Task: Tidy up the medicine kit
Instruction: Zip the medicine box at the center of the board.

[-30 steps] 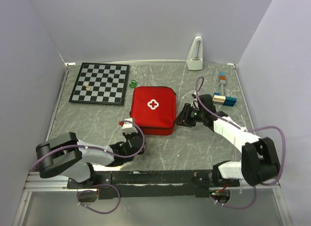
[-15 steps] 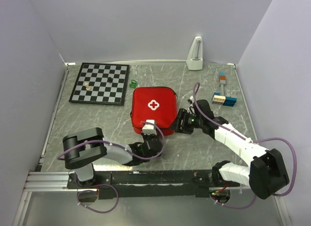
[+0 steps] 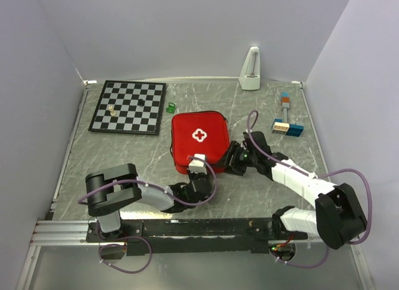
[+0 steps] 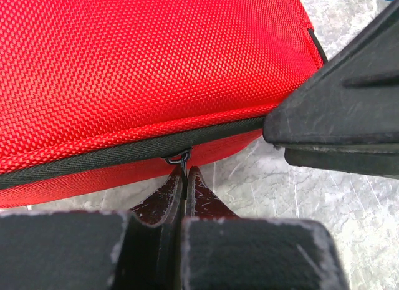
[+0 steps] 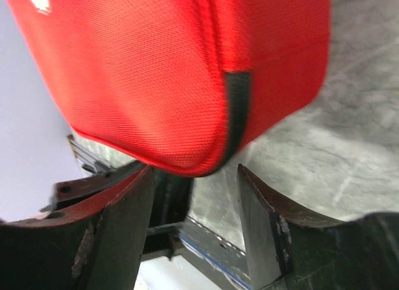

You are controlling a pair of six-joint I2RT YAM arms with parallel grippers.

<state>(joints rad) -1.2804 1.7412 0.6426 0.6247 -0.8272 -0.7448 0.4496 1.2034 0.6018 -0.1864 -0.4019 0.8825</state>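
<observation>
Two arms reach in from the bottom of the top view, the left from lower left and the right from lower right, and both meet at the near edge of the medicine kit (image 3: 198, 139) on the grey marbled table (image 3: 124, 159)

Left gripper (image 4: 185, 178) sits low in the centre of its wrist view. Its fingers are pressed together, pinching the thin metal zipper pull (image 4: 179, 158) that hangs from the black zipper tape (image 4: 93, 160) along the kit's near side

Right gripper (image 5: 194, 174) is at the kit's near right corner, just right of centre in the top view. Its jaws are apart and the rounded red corner with its black strip sits between and just past the tips. Cannot tell if either finger touches the fabric, and nothing is clamped. One black finger (image 4: 336, 103) fills the right of the left wrist view, up against the kit's side

Kit is closed and flat, white cross up, in the middle of the table

Further back, the chessboard (image 3: 128, 106) lies in the upper left with a few small pieces (image 3: 112, 109) on it, well apart from the kit. A small green thing (image 3: 169, 106) sits just beside the board's right edge. Coloured blocks (image 3: 287, 125) are on the right side, and a white metronome (image 3: 250, 72) stands at the far edge against the back wall
</observation>
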